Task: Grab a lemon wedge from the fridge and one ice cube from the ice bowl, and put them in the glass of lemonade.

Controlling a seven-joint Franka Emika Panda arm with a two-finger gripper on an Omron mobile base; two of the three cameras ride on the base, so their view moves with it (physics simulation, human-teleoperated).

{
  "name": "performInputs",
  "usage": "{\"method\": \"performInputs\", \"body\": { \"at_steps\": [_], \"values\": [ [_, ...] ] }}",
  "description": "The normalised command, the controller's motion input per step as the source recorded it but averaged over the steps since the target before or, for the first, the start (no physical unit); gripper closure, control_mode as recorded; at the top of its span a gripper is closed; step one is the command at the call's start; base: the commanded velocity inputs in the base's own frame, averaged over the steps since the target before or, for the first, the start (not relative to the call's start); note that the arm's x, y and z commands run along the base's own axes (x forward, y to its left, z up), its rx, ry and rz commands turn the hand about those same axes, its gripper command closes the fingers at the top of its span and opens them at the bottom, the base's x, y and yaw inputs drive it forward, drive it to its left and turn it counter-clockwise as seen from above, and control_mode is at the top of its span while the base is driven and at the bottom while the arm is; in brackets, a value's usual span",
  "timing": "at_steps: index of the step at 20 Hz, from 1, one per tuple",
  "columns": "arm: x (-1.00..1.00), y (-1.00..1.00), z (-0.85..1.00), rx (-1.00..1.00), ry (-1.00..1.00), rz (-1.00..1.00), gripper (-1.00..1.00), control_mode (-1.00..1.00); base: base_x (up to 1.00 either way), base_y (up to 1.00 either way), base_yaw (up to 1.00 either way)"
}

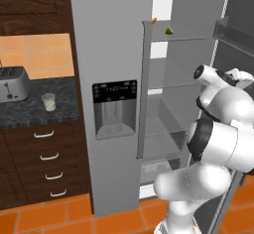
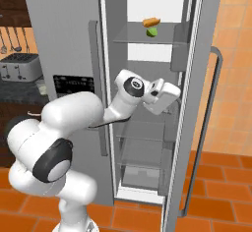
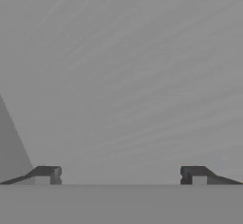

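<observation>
1 lemon wedge [image 2: 152, 31] sits on the top shelf [image 2: 147, 40] of the open fridge [image 1: 111, 54] beside 1 orange item [image 2: 150, 22], 1 glass of lemonade [image 1: 48, 101] stands on the tabletop [image 1: 30, 111] by 1 toaster [image 1: 13, 83], and the empty end effector [image 3: 121, 175] gapes wide at blank grey.

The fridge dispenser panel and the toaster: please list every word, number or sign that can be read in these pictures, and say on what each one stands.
No text can be read in any view.
Dispenser panel on the fridge: rows of small pale marks, too small and blurred to read.
Toaster: a few tiny dark marks on its front, not legible.
Glass of lemonade: no label visible.
</observation>
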Motion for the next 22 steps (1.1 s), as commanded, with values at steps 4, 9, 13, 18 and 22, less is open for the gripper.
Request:
{"method": "performInputs", "body": {
  "at_steps": [4, 9, 13, 18, 22],
  "values": [
    [-0.59, 0.04, 0.47, 0.00, -0.06, 0.00, -1.00, -1.00, 0.00, 0.00, 0.00],
    [-0.52, 0.42, 0.72, 0.00, -0.12, 0.00, -1.00, -1.00, 0.00, 0.00, 0.00],
    [-0.20, 1.00, 0.29, 0.04, -0.12, 0.01, -1.00, -1.00, 0.00, 0.00, 0.00],
    [0.02, 0.98, -0.25, 0.37, -0.03, 0.17, -1.00, -1.00, 0.00, 0.00, 0.00],
    [0.00, 0.71, -0.44, 0.75, -0.08, 0.26, -1.00, -1.00, 0.00, 0.00, 0.00]
  ]
}}
